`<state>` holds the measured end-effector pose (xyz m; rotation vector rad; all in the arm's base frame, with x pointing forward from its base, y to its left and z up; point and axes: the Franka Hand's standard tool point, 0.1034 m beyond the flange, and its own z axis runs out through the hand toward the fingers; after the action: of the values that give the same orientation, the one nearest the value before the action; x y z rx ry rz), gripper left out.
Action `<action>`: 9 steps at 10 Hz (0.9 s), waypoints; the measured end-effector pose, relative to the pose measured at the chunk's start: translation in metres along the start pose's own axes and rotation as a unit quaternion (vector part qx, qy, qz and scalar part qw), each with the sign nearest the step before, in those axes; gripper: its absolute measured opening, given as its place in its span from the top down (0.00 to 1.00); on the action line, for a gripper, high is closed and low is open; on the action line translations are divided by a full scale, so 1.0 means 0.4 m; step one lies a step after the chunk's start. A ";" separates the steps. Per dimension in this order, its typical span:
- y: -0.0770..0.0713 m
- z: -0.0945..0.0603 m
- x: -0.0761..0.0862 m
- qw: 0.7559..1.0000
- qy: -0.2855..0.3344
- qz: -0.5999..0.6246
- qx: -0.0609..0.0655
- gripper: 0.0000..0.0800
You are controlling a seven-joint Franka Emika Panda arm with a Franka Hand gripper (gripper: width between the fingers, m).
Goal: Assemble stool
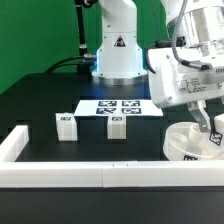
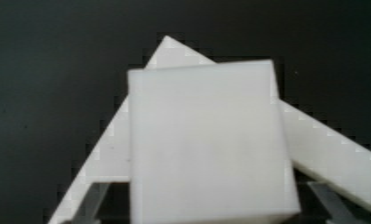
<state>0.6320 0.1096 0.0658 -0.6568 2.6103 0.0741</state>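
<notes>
1. The gripper hangs over the seat at the exterior view's right, close to the front rail.
2. Its jaws stand narrow, clamped on a leg. This held leg shows a black-and-white tag toward the exterior camera.
3. In the wrist view the held leg fills the middle as a plain white block. A grey finger presses one flank, and the other finger is at the opposite flank.
4. The held leg looks tilted in the exterior view. Its lower end is at the seat's upper face. I cannot tell whether the two touch or whether the end sits in a slot.
5. The seat is a round white disc lying flat on the black table.
6. Two more legs lie on their sides on the table, well apart from the seat. The first leg is toward the exterior view's left, and the second leg is near the middle. Each has a tag on its top face.
7. The marker board lies flat just behind the second leg, in front of the robot base.
8. A side rail at the exterior view's left meets the front rail at a corner.
9. Behind the held leg in the wrist view, white pointed shapes lie against the black. I cannot tell which parts they are.
</notes>
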 end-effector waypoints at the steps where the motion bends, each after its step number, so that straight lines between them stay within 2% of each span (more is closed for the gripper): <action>1: -0.001 0.000 0.000 1.000 0.001 -0.008 0.004 0.57; 2: 0.001 0.000 0.000 1.000 0.002 -0.023 0.004 0.47; 3: 0.001 0.000 0.001 1.000 0.002 -0.026 0.004 0.47; 4: 0.001 0.000 0.001 1.000 0.002 -0.028 0.004 0.31; 5: 0.001 0.000 0.001 1.000 0.002 -0.028 0.004 0.21; 8: 0.003 -0.002 -0.002 1.000 0.001 -0.028 0.004 0.19; 9: 0.010 -0.022 -0.014 0.999 -0.005 -0.033 0.006 0.19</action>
<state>0.6310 0.1141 0.0757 -0.7355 2.5744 0.0409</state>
